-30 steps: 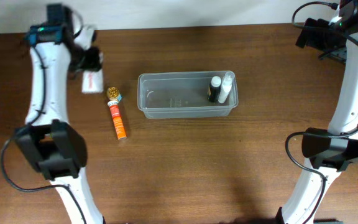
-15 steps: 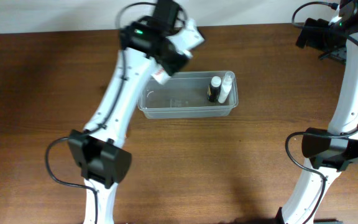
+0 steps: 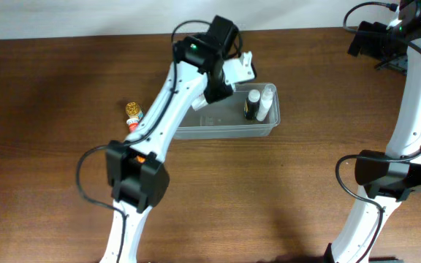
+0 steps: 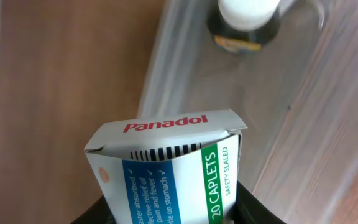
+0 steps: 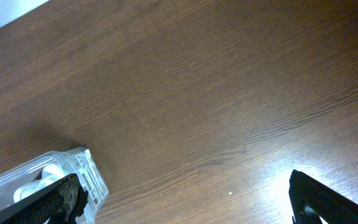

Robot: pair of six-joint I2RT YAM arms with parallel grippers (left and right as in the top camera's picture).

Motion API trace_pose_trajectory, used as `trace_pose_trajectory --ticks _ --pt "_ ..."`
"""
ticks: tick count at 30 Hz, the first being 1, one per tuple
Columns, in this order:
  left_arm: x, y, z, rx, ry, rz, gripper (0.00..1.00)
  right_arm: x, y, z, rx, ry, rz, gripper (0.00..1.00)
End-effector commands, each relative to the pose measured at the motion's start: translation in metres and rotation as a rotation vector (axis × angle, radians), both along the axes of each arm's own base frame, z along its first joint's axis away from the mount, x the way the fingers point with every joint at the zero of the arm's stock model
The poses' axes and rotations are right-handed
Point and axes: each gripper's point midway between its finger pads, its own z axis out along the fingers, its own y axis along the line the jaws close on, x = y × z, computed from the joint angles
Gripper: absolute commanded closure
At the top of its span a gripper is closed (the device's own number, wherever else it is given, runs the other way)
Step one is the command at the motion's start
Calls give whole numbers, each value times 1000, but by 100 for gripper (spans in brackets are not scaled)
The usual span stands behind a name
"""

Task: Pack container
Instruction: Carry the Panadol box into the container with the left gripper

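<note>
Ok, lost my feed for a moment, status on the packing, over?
Left jaws shut on Panadol box, held over container. Right jaws open, well off from it. Two bottles standing in container's end, close by the box.

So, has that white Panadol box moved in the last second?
Yes. Gripped by the left pincer, the Panadol box has travelled rightward: from well left of the clear container to above its far rim, near the two bottles.
</note>
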Motion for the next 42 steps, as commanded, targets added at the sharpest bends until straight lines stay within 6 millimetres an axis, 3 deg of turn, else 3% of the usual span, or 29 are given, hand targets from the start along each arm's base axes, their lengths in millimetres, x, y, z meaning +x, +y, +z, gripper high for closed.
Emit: trace_pose_trajectory --ticks 1,10,20,26,29,33,40,42 --pt "0 4 -24 45 37 -38 60 -2 2 7 1 -20 -3 2" --pt "-3 5 -62 87 104 -70 60 -2 2 7 1 -20 -3 2" --pt "-6 0 -89 89 151 -126 60 -2 2 7 1 -20 -3 2" --pt "-4 -1 -90 85 144 -126 59 -2 2 7 1 -20 -3 2" --pt "-4 -4 -89 71 144 -130 49 -2 2 7 1 -20 -3 2" --pt "-3 -6 -89 64 139 -131 45 -2 2 7 1 -20 -3 2" --pt "-1 -7 -88 60 132 -126 46 -2 2 7 1 -20 -3 2" --pt "0 -6 -87 55 134 -82 51 -2 2 7 1 -20 -3 2"
